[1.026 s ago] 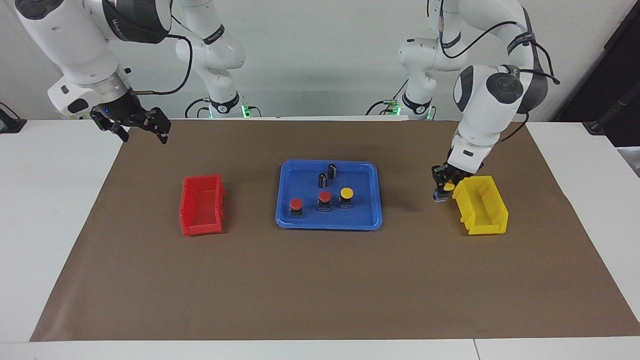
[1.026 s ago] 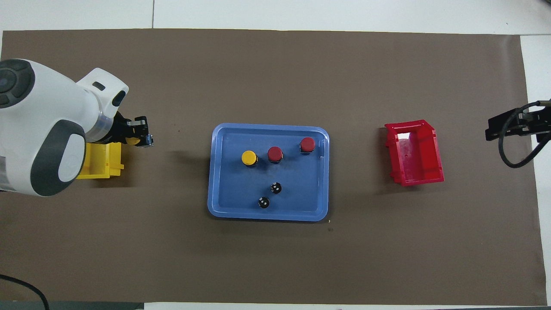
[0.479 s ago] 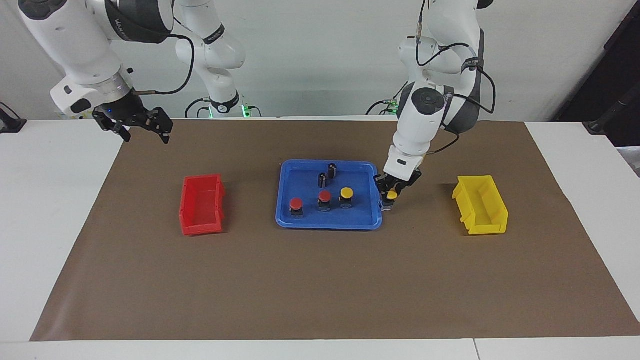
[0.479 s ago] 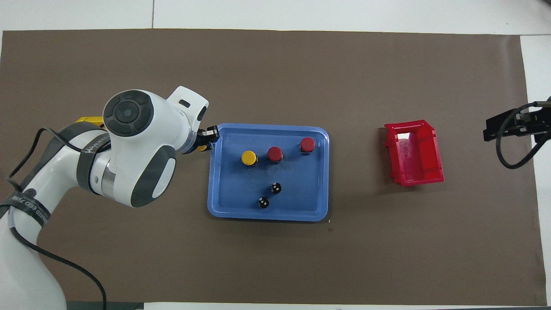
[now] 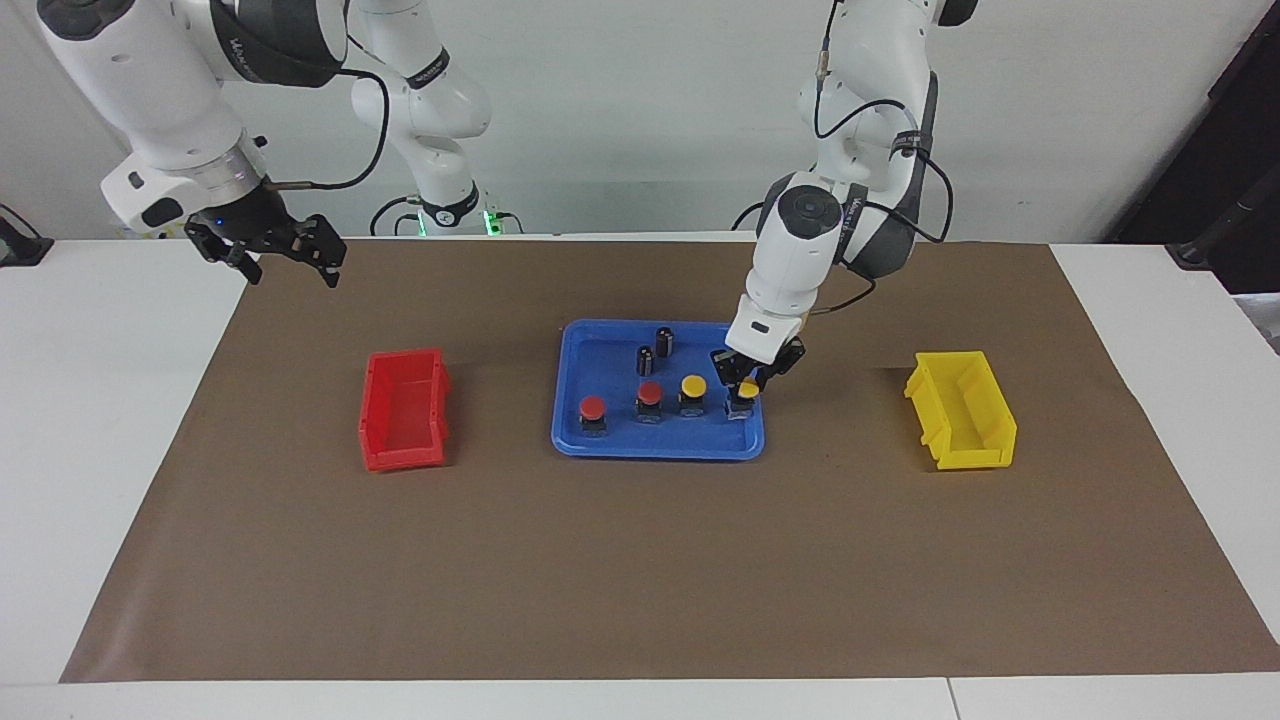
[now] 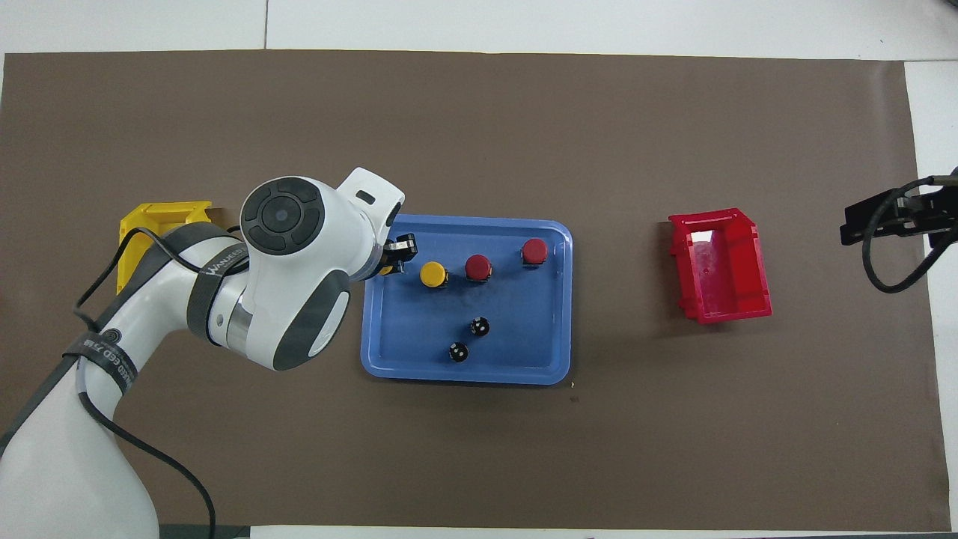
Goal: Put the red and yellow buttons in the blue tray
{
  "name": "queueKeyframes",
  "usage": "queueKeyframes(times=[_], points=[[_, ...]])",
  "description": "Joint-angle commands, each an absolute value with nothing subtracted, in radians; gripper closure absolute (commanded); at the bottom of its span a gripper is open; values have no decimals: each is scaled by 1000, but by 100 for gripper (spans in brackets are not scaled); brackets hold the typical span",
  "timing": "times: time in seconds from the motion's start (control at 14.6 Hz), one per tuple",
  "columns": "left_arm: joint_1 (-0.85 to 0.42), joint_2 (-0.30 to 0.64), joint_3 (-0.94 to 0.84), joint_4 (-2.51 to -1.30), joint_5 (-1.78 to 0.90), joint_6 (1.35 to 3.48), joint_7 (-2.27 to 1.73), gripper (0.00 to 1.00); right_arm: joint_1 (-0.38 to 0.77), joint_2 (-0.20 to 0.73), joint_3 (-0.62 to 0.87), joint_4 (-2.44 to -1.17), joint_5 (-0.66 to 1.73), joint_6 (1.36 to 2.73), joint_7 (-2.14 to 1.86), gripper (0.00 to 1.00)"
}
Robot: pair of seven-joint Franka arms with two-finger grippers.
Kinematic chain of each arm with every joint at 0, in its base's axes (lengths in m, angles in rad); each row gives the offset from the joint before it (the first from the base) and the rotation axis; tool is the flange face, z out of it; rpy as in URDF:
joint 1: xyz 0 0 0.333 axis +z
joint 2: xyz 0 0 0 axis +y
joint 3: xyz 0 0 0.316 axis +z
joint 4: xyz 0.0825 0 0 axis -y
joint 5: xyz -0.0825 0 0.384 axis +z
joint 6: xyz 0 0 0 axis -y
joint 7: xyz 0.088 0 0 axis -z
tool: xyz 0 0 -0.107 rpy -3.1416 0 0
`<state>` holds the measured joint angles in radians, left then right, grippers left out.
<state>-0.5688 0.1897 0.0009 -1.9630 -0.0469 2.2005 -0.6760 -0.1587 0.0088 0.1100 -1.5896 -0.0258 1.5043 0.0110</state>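
Note:
The blue tray (image 5: 655,447) (image 6: 464,378) lies mid-table. In it stand a yellow button (image 5: 693,386) (image 6: 432,275) and two red buttons (image 5: 649,393) (image 5: 593,407) (image 6: 477,267) (image 6: 534,251) in a row. My left gripper (image 5: 744,380) (image 6: 395,258) is shut on a second yellow button (image 5: 748,390), low inside the tray at the end toward the left arm, beside the first yellow one. Whether its base touches the tray floor I cannot tell. From overhead the arm hides most of that button (image 6: 385,269). My right gripper (image 5: 265,250) (image 6: 891,217) waits open and holds nothing, raised over the mat's edge at its own end.
Two small dark capless cylinders (image 5: 664,340) (image 5: 645,360) (image 6: 480,326) (image 6: 458,352) stand in the tray nearer the robots. A red bin (image 5: 403,408) (image 6: 720,266) sits toward the right arm's end, a yellow bin (image 5: 962,408) (image 6: 161,221) toward the left arm's end.
My left gripper has carried the yellow button from beside the yellow bin across the mat and over the tray's rim into the tray. The right arm has stayed put.

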Motion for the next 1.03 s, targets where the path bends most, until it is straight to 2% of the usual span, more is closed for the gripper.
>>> queueKeyframes(times=[0.0,0.14,0.27,0.41,0.48,0.55,0.62,0.75,0.96], points=[[-592,175,17,-1999,-74,2192,-680,99,-161,-5,112,-1603,-15,1497,6,0],[-611,147,17,-2075,-74,2241,-673,99,-161,-5,112,-1603,-15,1497,6,0],[-611,153,18,-2100,-74,2287,-675,97,-161,-5,112,-1605,-15,1497,6,0],[-603,161,18,-2088,-74,2296,-672,89,-161,-5,112,-1603,-15,1497,6,0],[-601,164,18,-2077,-74,2295,-672,75,-161,-5,112,-1605,-15,1497,6,0],[-600,166,18,-2065,-74,2290,-672,52,-161,-5,112,-1603,-15,1497,6,0],[-598,166,20,-2060,-74,2286,-672,39,-161,-5,112,-1603,-15,1497,6,0],[-607,167,23,-2046,-71,2263,-681,29,-161,-5,112,-1603,-15,1497,6,0],[-597,147,26,-1976,-66,2143,-680,26,-161,-5,112,-1603,-15,1497,6,0]])
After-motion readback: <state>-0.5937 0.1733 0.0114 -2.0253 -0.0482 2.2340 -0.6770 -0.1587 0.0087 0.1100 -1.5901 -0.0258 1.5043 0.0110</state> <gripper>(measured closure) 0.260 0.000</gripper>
